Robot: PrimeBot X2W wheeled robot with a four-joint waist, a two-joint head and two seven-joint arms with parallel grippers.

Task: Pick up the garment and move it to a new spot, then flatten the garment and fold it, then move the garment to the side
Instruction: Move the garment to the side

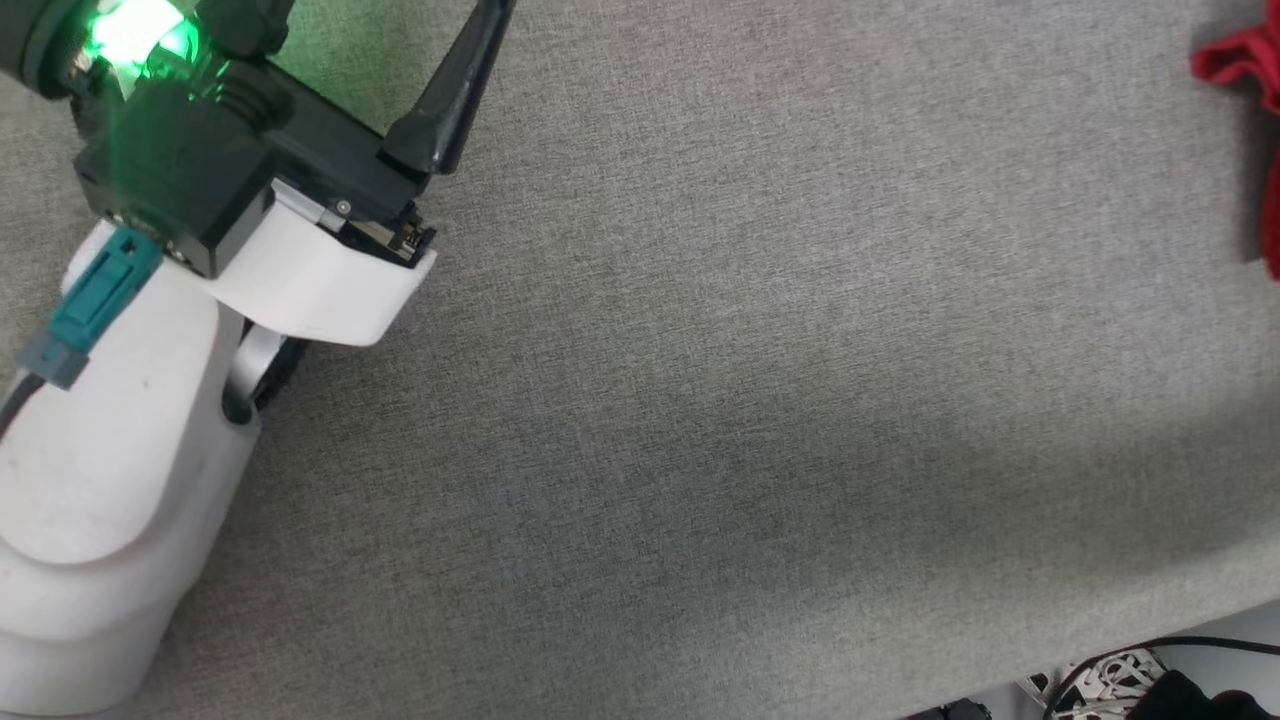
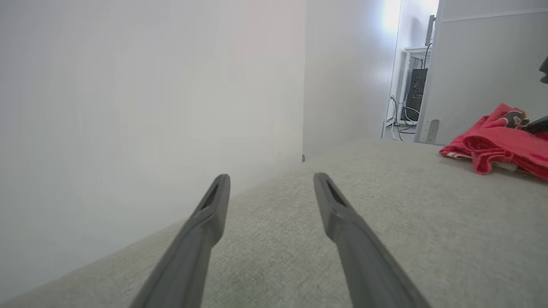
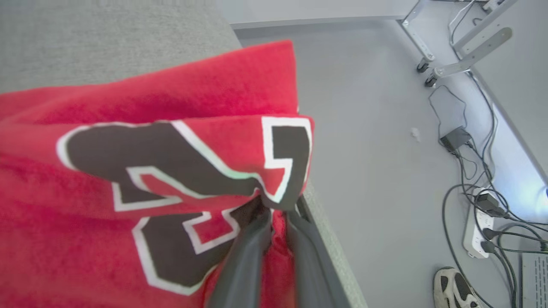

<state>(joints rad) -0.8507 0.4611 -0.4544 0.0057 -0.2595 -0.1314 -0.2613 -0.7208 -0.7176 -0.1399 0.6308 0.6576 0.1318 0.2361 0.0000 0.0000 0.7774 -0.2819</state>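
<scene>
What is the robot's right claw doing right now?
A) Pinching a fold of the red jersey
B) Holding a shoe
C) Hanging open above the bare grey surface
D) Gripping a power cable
A: in the right wrist view, the right gripper is pinched shut on a bunched fold of the red jersey, just below its black lettering.

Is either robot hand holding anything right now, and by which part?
The right hand is shut on the red garment, pinching a bunched fold of fabric beside its black, white-outlined print. The left hand is open, holding nothing.
</scene>
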